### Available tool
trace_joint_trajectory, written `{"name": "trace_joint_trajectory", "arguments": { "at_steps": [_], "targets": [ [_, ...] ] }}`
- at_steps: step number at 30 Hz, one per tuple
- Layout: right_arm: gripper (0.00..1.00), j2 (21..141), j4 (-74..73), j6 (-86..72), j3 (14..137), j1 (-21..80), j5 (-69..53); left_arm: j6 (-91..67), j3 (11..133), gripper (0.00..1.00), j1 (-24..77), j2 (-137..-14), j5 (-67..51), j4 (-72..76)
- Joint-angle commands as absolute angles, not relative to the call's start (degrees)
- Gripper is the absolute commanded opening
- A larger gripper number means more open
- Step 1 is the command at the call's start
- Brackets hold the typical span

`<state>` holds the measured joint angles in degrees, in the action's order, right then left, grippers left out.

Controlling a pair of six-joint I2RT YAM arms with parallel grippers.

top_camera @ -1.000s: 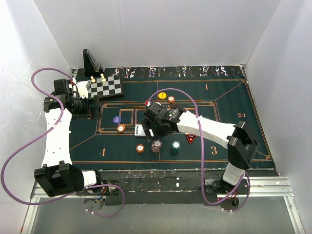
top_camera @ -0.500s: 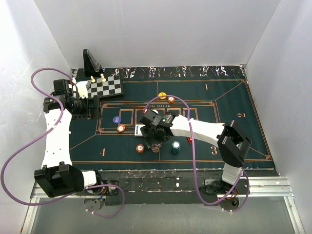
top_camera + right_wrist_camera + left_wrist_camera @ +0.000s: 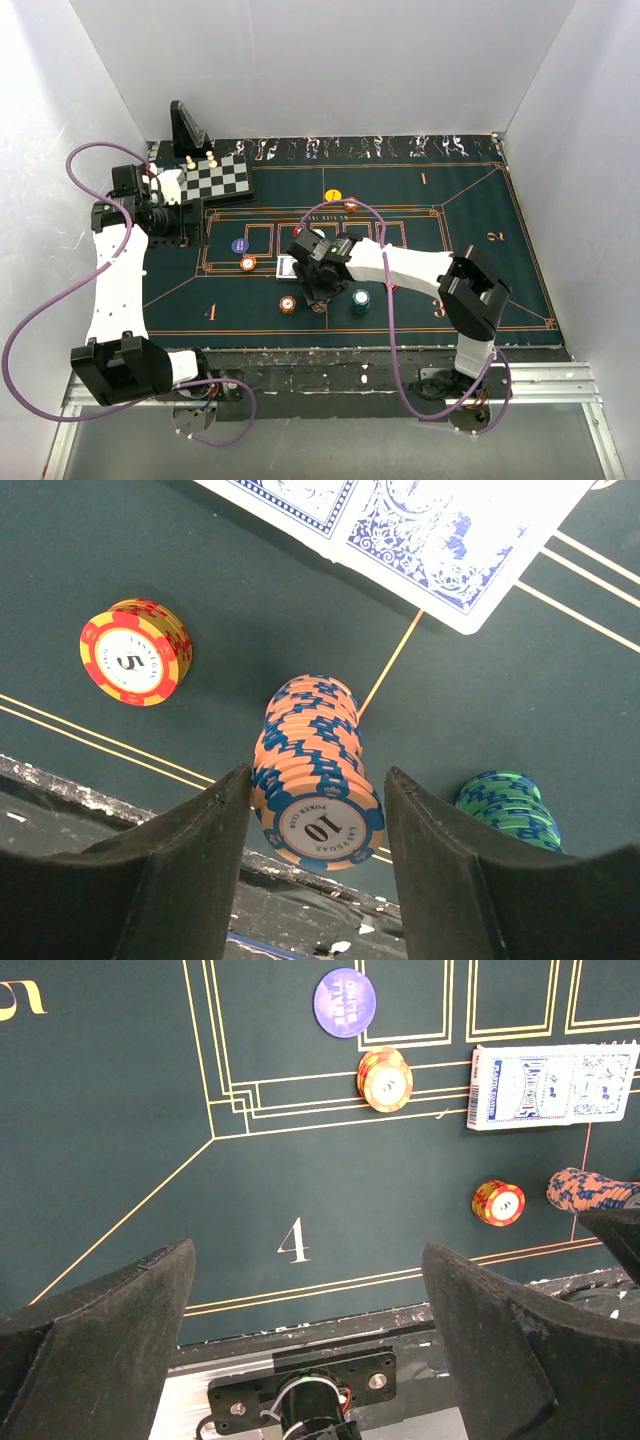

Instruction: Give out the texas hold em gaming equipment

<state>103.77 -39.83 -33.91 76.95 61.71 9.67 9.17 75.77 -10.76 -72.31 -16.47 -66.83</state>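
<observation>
A tall stack of orange-and-blue poker chips (image 3: 315,770) stands between the fingers of my right gripper (image 3: 318,772). The left finger is against the stack; a narrow gap shows at the right finger. In the top view the right gripper (image 3: 320,293) covers that stack near the mat's front. A green chip stack (image 3: 505,805) stands to its right, a red-and-yellow chip stack (image 3: 135,652) to its left. Blue-backed cards (image 3: 420,530) lie just beyond. My left gripper (image 3: 308,1250) hangs wide open and empty over the "4" area.
A purple disc (image 3: 239,244) and an orange chip (image 3: 248,263) lie left of the cards (image 3: 287,266). A yellow disc (image 3: 333,195) lies farther back. The chessboard (image 3: 222,178) and black stand (image 3: 187,125) sit at the back left. The mat's front edge is close in front of the chip stacks.
My right gripper has moved left and toward the front edge, come down over the orange-and-blue stack, and its jaws have narrowed around it. The left arm has not moved.
</observation>
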Motion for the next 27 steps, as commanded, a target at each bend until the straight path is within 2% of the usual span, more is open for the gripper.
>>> {"name": "trace_joint_trajectory", "arguments": {
  "at_steps": [1,11,27],
  "targets": [
    [0.61,104.15,-38.41,-34.37,76.64,62.23,9.05,9.4,75.67,0.98,-11.07,-70.4,-15.82,-66.01],
    [0.45,102.22,-38.5,-34.37,76.55,62.31,9.32,9.23,76.03,0.98,-10.99,-70.58,-15.82,-65.92],
    [0.41,99.23,-44.12,-33.14,83.93,62.31,10.99,9.58,76.2,0.98,-10.99,-69.96,-15.65,-65.57]
  ]
}}
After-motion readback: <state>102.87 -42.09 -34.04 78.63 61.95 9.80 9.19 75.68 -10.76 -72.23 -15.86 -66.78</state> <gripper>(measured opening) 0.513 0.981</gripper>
